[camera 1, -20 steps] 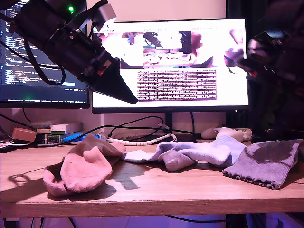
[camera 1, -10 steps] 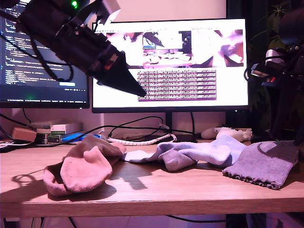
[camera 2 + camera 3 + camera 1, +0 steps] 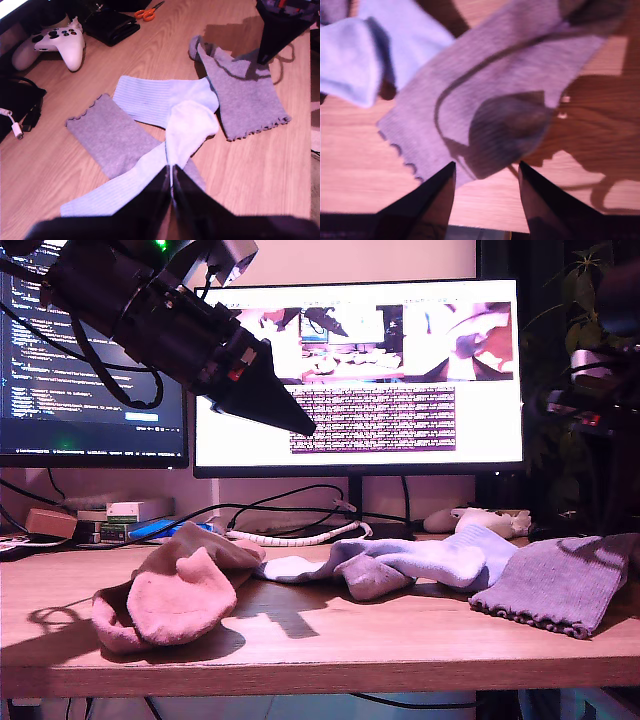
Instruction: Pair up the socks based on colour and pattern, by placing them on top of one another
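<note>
Two pink socks lie heaped at the exterior view's left. Two white/pale-blue socks cross each other mid-table, over one grey-lavender sock. The other grey-lavender sock lies flat at the exterior view's right, frilly cuff toward the table's front. My first gripper hangs shut and empty high above the table, its fingers meeting over the pale socks. My second gripper is open above that grey sock's cuff edge, holding nothing. Its arm stands at the exterior view's right edge.
A white game controller and a coiled white cable lie behind the socks, below two monitors. Orange scissors and a black case sit near the controller. Small boxes stand at the exterior view's back left.
My first gripper has swung up and toward the exterior view's right. My second arm has drawn back toward the exterior view's right edge, and the grey sock there now lies flatter.
</note>
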You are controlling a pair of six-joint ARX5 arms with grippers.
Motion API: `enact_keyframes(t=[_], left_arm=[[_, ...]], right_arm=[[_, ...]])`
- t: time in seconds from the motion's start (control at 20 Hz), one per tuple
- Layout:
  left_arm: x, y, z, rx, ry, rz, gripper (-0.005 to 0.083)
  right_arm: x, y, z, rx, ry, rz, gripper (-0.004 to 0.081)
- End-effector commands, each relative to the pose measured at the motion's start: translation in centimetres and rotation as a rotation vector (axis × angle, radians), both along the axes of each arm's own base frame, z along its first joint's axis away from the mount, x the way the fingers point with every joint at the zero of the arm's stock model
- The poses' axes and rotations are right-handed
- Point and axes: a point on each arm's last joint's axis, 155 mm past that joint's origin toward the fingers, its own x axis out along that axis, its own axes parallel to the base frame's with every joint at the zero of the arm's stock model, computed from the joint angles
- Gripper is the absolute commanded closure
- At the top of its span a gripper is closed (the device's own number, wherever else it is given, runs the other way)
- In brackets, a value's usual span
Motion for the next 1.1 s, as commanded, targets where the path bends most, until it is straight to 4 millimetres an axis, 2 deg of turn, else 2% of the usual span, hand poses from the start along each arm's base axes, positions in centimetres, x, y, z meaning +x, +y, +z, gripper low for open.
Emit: enact_keyframes(t=[0.0,0.2,0.4,0.55,0.6,0.7,0.75,0.85,1.05], left_arm=[[0.0,-0.2,-0.3,-0.003,0.012,-0.002,0.0793],[-0.1,-0.2,-0.5,0.001,0.018,-0.001,0.0792],[-0.1,-0.1,-0.5,-0.004,0.036,0.008,0.0792],[-0.2,-0.1,-0.7,-0.001,0.041,0.008,0.0792],[-0.2,-0.1,-0.7,-0.001,0.042,0.008,0.0792],[-0.2,-0.1,-0.6,-0.003,0.038,0.008,0.0792],[-0.1,-0.2,-0.5,-0.006,0.033,0.008,0.0792],[0.0,-0.3,-0.3,-0.01,0.026,0.007,0.0787],[0.0,-0.3,-0.2,-0.012,0.02,0.006,0.0787]], right_arm=[[-0.3,-0.2,0.0,0.0,-0.01,-0.005,0.0422],[0.7,0.5,0.1,0.048,-0.03,-0.03,0.0423],[0.3,1.2,-1.9,0.078,0.048,-0.03,0.0423],[1.2,1.3,-1.7,0.084,0.011,-0.034,0.0452],[1.4,1.3,-1.7,0.085,0.005,-0.034,0.0512],[2.0,1.4,-1.4,0.092,-0.022,-0.031,0.0726],[2.3,1.9,-1.1,0.118,-0.037,-0.021,0.078],[2.9,4.1,-0.2,0.209,-0.068,0.013,0.0782],[3.9,7.1,0.5,0.233,-0.131,0.064,0.0782]])
